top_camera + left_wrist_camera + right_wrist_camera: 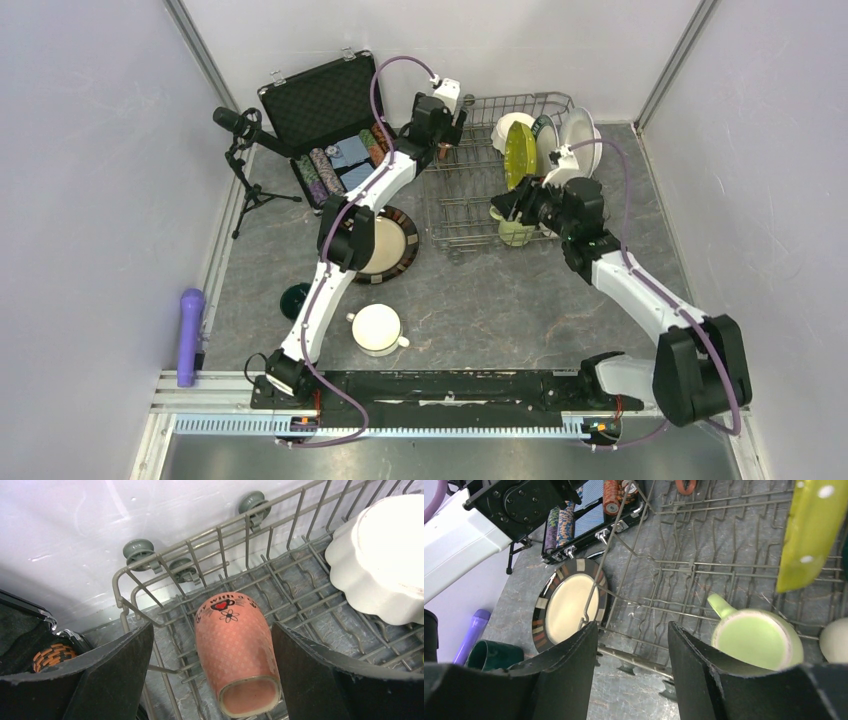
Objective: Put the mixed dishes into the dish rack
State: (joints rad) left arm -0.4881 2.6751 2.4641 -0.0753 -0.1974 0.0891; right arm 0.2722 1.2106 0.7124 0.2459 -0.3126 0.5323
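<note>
The left tool [211, 629] hangs spread over the salmon-pink mug [235, 655], which rests ungripped on its side in the far-left corner of the dish rack [465, 200]. The right tool [633, 630] is likewise spread beside the racked light-green mug [756, 642] — the brown-rimmed plate [571, 605] waits on the counter [500, 300].

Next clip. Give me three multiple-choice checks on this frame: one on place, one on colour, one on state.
1. Relative to the dish rack, the brown-rimmed plate is: A inside it; B flat on the table left of it; C leaning on its rim.
2. The mug inside the open left tool is: A salmon-pink; B dark teal; C white.
3. That mug is: A upright; B upside down; C on its side.

Answers: B, the top view shows it on the table outside the wires. A, the left wrist view shows pink. C, it lies along the rack wires, mouth sideways.
</note>
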